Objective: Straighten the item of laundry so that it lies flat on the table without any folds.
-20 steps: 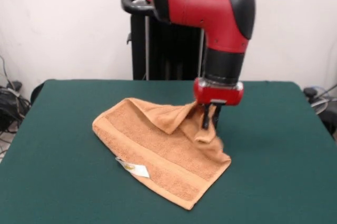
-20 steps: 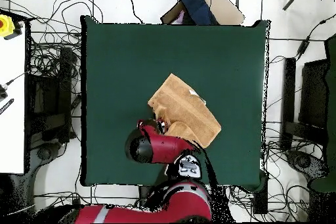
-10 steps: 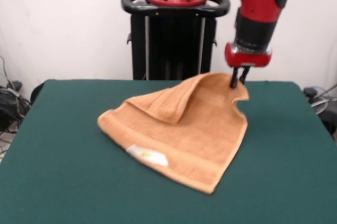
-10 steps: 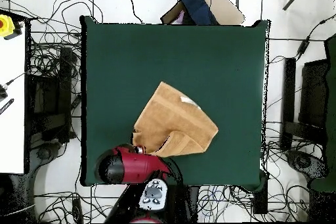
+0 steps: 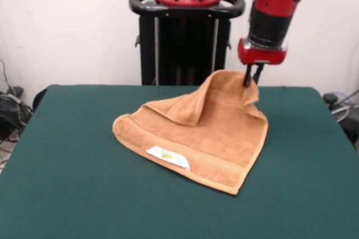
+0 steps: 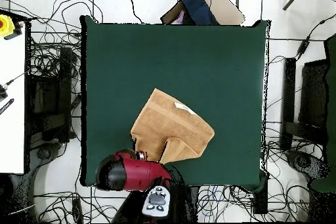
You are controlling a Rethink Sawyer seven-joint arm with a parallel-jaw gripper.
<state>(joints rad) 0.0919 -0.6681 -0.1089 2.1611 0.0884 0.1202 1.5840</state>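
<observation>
The orange-tan towel (image 5: 196, 138) lies on the green table (image 5: 67, 183), with one corner lifted. My gripper (image 5: 250, 79) is shut on that raised corner at the far right of the table in the front view. The cloth drapes down from it in a slope. A fold runs along the towel's far edge. The white tag (image 5: 168, 157) shows on the near border band. In the overhead view the towel (image 6: 174, 129) sits near the table's bottom edge (image 6: 216, 180), and the red arm (image 6: 128, 172) hides the gripper and the held corner.
The black pedestal (image 5: 185, 37) stands behind the table's far edge. Cables and boxes lie on the floor around the table (image 6: 39, 90). A white bench (image 6: 12, 103) stands at the left in the overhead view.
The gripper has lifted the towel's corner up and pulled it toward the robot's side. The towel has slid along and opened out wider; the fold over its middle is smaller.
</observation>
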